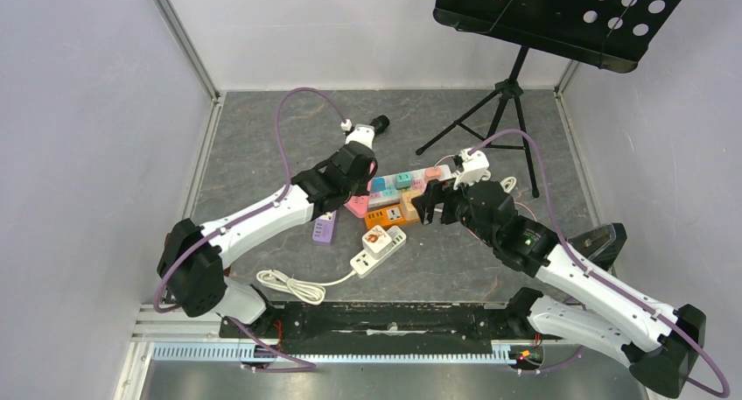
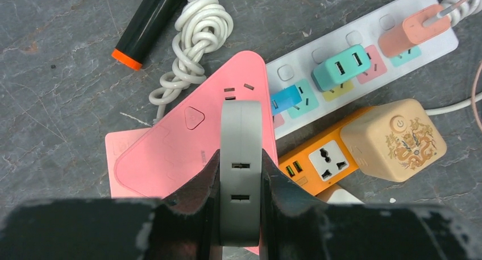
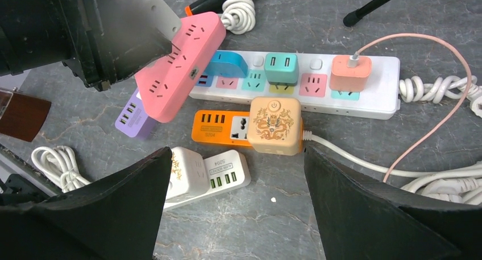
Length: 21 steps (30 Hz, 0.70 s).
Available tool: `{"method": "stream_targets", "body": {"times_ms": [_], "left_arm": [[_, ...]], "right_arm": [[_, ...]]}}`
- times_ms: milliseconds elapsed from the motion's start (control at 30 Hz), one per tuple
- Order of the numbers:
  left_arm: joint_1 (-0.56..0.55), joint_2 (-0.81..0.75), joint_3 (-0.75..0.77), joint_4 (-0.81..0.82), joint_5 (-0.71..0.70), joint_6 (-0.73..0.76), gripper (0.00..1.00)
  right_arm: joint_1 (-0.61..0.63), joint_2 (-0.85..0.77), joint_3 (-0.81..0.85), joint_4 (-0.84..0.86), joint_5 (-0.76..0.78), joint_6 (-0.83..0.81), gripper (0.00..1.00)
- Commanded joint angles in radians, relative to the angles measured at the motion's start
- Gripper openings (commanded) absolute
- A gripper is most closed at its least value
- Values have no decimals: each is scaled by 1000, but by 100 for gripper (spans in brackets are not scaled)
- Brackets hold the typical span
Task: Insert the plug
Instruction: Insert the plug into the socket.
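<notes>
You're seeing the white power strip (image 3: 295, 103) lying at 2 o'clock of the pink strip (image 2: 170, 152). Your left gripper (image 2: 240, 174) is pinching the grey plug (image 2: 240, 135) over the pink strip; contact is unclear. Your right gripper (image 3: 236, 152) is hanging with its fingers spread wide, with the beige cube adapter (image 3: 275, 125) sitting at its 9 o'clock.
</notes>
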Motion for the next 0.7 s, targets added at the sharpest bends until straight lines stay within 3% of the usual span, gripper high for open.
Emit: {"method": "stream_targets", "body": {"times_ms": [0,333,667], "left_arm": [[-23,32,79,-47,-83,-38,2],[-57,88,174,-188,-179,-47,2],[-59,154,214,-247,-173,-70,2]], "right_arm": [[-6,-11,-9,13,29,4,87],[-13,-12,-18,7,25,11,87],[-18,-10,-23,4,24,14,87]]}}
